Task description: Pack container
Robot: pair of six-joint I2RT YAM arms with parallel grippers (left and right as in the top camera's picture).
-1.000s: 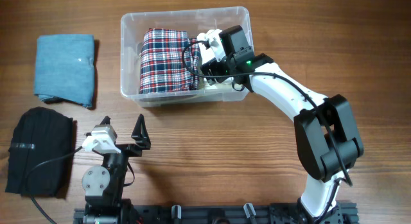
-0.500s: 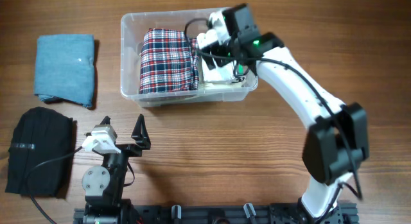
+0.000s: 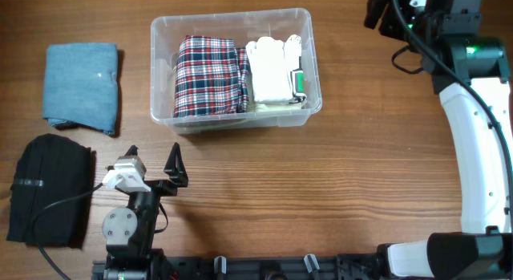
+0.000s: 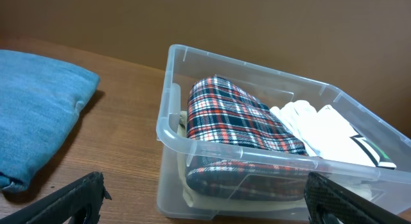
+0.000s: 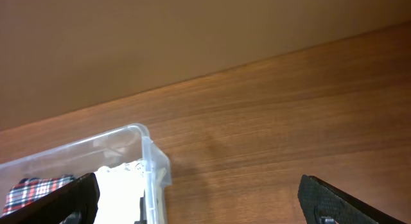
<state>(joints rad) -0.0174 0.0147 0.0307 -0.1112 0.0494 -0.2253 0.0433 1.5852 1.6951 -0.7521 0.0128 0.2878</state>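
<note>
**Both grippers empty, two cloths left outside the tub**

The right gripper (image 5: 199,201) hangs over the far right corner of the table (image 3: 345,184), its fingers spread wide with nothing between them; its wrist camera sees only bare wood and one corner of the tub. The left gripper (image 3: 152,169) sits by the near edge, left of centre, likewise spread and empty, facing the tub.

The container (image 3: 232,21) stands near the far edge, a little left of the middle. Inside, a folded plaid cloth (image 3: 207,75) fills the left part and a white bundle (image 3: 271,70) lies touching it on the right (a small green patch shows at the bundle's right side, too small to identify). Between them they cover most of the floor.

Outside, a folded blue cloth (image 3: 80,86) lies near the far left corner, and a black garment (image 3: 46,188) lies by the left edge toward the near corner.

The step in hand looks like the pause between one placement and the next pick. Both loose cloths are on the left arm's side, so that arm seems the natural one to fetch. It would need to pinch through a thick fold, lift clear of the rim, and set the cloth on top of what is packed.
</note>
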